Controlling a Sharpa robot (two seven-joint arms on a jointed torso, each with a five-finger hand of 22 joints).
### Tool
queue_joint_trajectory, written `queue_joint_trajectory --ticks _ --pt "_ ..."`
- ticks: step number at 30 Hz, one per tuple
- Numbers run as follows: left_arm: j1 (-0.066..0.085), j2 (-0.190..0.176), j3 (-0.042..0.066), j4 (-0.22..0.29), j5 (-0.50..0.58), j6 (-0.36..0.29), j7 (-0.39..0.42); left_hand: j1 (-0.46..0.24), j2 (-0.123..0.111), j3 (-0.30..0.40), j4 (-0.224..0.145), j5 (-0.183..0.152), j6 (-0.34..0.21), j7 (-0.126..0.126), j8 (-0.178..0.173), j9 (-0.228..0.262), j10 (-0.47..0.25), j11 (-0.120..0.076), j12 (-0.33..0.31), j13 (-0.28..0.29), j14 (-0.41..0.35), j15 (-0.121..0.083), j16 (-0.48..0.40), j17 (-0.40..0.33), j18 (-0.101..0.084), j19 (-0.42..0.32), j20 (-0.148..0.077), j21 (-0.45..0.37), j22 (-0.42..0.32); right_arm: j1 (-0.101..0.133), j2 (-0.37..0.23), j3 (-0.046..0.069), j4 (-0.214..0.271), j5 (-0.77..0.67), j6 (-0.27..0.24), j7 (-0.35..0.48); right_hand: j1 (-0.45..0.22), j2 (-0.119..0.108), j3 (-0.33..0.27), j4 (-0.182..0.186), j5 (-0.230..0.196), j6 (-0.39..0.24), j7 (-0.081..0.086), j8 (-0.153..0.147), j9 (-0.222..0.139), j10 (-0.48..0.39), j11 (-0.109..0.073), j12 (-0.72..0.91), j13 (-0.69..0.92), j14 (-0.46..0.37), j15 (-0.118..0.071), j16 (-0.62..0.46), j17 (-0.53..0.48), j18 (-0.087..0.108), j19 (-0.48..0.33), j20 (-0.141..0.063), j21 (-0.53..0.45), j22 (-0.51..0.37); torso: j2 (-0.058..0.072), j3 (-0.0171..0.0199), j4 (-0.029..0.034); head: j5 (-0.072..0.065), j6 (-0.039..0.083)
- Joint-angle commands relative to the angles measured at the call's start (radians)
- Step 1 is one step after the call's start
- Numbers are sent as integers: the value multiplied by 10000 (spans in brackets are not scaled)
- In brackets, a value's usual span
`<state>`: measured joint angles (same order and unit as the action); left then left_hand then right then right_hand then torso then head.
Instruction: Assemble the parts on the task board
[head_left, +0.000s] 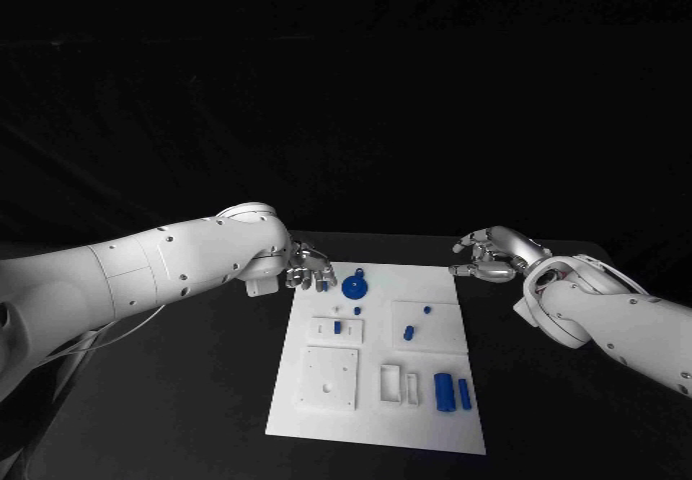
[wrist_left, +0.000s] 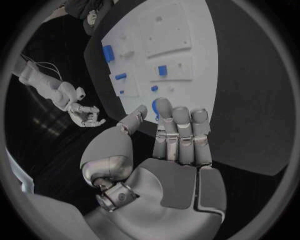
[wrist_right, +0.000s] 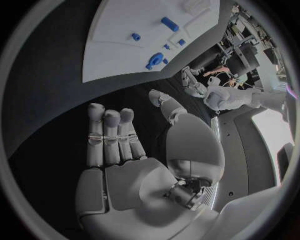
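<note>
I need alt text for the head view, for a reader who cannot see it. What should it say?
A white task board lies on a black table with small blue parts on it. The left hand hovers at the board's far left corner beside a round blue part, and the right hand hangs just off its far right corner; both hold nothing.

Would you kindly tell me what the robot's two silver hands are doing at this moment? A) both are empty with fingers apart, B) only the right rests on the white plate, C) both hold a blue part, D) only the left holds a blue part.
A: the left hand and the right hand both show bare palms with fingers apart, off the far end of the white task board, where the blue parts lie untouched.
</note>
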<state>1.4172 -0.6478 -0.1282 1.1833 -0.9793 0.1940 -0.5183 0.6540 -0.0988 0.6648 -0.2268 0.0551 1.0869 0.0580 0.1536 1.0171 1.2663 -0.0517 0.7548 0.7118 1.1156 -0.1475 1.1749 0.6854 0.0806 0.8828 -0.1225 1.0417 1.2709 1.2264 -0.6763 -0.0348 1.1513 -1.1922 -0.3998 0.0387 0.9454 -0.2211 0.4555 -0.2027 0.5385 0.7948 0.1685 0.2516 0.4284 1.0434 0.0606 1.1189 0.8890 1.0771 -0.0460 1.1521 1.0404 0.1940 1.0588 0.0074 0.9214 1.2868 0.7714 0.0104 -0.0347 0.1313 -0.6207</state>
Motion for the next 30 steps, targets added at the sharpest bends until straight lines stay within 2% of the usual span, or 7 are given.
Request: queue_joint_trajectory --ticks 1,7,11,16,18,23,30 --pt "10 162 -4 -391 -630 -713 192 38 -306 38 405 -75 -372 191 -171 -213 -228 170 -489 -292 -202 257 -527 -280 -266 -241 -940 -413 -227 -4 -11 0 21 1 -26 66 29 112 31 -48 39 16 55 34 -16 -69 -5 48 -13 -58 -2 68 -14 678 -39 17 -55 15 2 1 -3 24 70" --pt "-8 756 -8 -1315 -1096 -743 433 82 -468 -50 853 -60 -511 245 -185 -471 -198 253 -866 -533 -159 402 -874 -455 -308 -274 -810 -664 -371 -4 23 0 -2 28 -31 65 33 117 36 -47 40 12 55 32 -18 -67 -6 50 -14 -56 -2 71 -16 678 -36 16 -54 16 32 -6 -25 90 133" --pt "-63 1155 -10 -2023 -1343 -730 567 93 -478 -51 891 -60 -511 244 -178 -489 -186 254 -884 -544 -151 405 -888 -460 -305 -269 -806 -674 -376 -4 42 0 -9 28 -33 68 33 118 37 -47 40 11 55 32 -18 -67 -6 50 -14 -56 -2 71 -16 678 -35 16 -54 16 26 8 -43 125 158" --pt "-201 1605 -17 -2793 -1500 -472 656 52 -686 -82 1165 -63 -561 265 -159 -595 -175 274 -987 -594 -155 441 -978 -484 -299 -279 -772 -740 -399 -4 66 0 -5 29 -29 70 34 120 39 -46 40 10 55 32 -19 -66 -5 51 -15 -55 -2 72 -17 678 -34 16 -54 16 25 12 -44 161 166" --pt "-307 1796 -17 -3126 -1516 -431 694 78 -742 -75 1283 -63 -613 285 -155 -649 -205 294 -1046 -616 -191 467 -1027 -491 -299 -310 -748 -777 -402 -4 85 0 -9 29 -36 72 34 122 41 -45 40 9 55 31 -19 -66 -5 51 -16 -55 -2 73 -18 678 -33 16 -54 16 24 18 -41 158 174" --pt "-487 2087 -14 -3708 -1532 -342 819 100 -763 -92 1364 -63 -646 301 -140 -690 -229 311 -1088 -627 -221 492 -1060 -491 -302 -341 -723 -806 -401 -4 101 1 -10 29 -37 80 34 124 43 -42 40 7 56 31 -20 -64 -5 53 -17 -53 -2 75 -20 678 -31 16 -55 17 34 8 -56 178 187" --pt "-682 2367 -13 -4272 -1502 -175 925 109 -759 -113 1397 -62 -657 306 -127 -708 -237 317 -1104 -629 -235 505 -1071 -487 -303 -356 -710 -819 -397 -4 132 1 8 29 -43 85 33 124 45 -40 40 6 56 30 -21 -63 -4 54 -19 -52 -2 77 -23 678 -28 16 -55 17 34 14 -48 170 190"
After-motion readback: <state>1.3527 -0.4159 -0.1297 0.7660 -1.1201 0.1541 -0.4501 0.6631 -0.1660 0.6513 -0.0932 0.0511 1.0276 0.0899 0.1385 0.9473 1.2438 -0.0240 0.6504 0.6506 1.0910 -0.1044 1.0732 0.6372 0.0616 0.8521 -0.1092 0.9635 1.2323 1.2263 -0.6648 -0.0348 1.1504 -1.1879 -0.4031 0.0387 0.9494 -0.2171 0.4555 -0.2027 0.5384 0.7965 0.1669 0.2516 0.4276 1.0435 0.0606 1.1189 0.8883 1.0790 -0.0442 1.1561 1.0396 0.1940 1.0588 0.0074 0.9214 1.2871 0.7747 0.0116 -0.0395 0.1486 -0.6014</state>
